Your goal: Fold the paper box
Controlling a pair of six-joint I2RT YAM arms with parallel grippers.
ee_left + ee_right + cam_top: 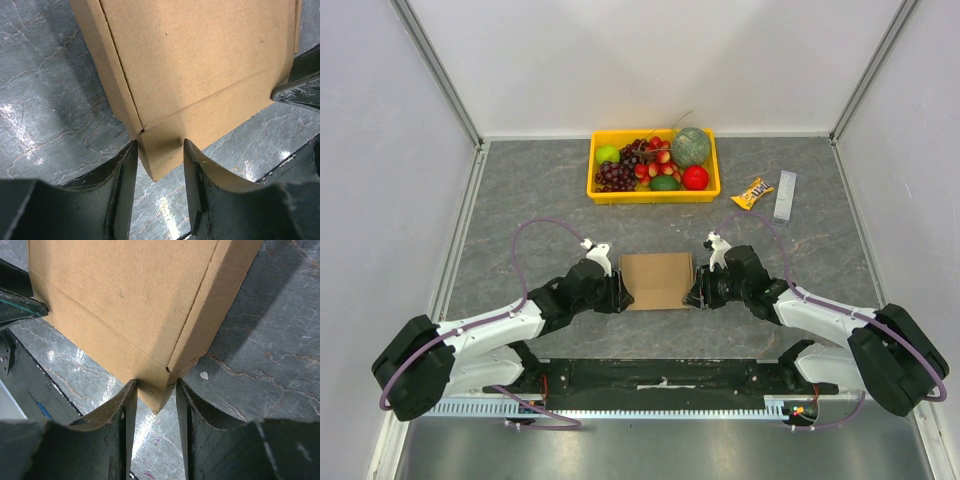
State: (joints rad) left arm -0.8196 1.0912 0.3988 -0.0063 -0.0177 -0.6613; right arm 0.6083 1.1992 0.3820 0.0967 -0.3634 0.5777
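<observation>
The paper box [657, 280] — plain brown cardboard, creased, side flap folded.

Grey table [520, 190], yellow tray [650, 197], packet [752, 193], paper box [657, 280] perhaps resting

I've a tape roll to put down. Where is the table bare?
Bare table left of the yellow tray, and between tray and paper box. Crowded: mid-table, where the left tool and right tool flank the box, and far right by the candy packet and grey strip.
</observation>
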